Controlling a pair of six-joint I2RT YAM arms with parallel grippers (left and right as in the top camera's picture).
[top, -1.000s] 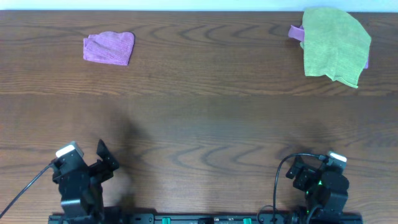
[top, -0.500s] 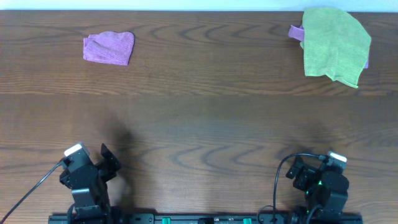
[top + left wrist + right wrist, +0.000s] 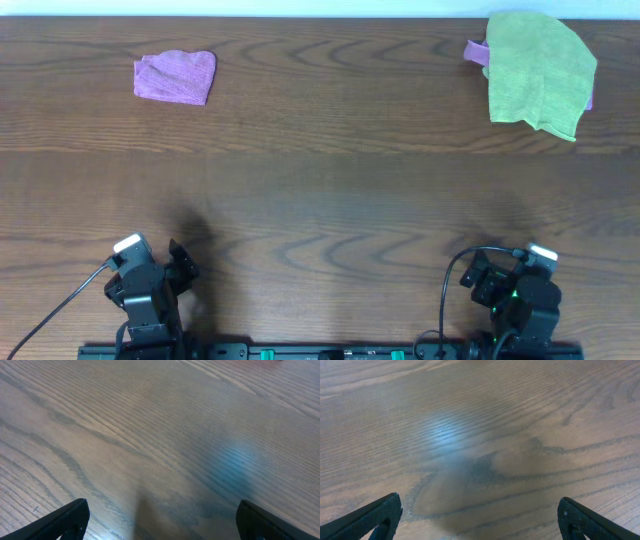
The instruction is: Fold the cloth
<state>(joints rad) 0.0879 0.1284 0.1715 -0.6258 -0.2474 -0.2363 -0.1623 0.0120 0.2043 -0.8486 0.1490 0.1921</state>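
A green cloth (image 3: 540, 72) lies spread and rumpled at the far right of the table, over a purple cloth whose edge (image 3: 475, 51) sticks out at its left. A small folded purple cloth (image 3: 176, 77) lies at the far left. My left gripper (image 3: 183, 268) sits at the near left edge, open and empty; its wrist view (image 3: 162, 520) shows only bare wood between the fingers. My right gripper (image 3: 478, 280) sits at the near right edge, open and empty, over bare wood (image 3: 480, 517). Both are far from the cloths.
The brown wooden table (image 3: 320, 190) spans the view. A black cable (image 3: 455, 290) loops beside the right arm, and another (image 3: 50, 305) trails from the left arm. A mounting rail (image 3: 330, 351) runs along the near edge.
My left arm has come down closer to the table. The right arm and the cloths have not moved.
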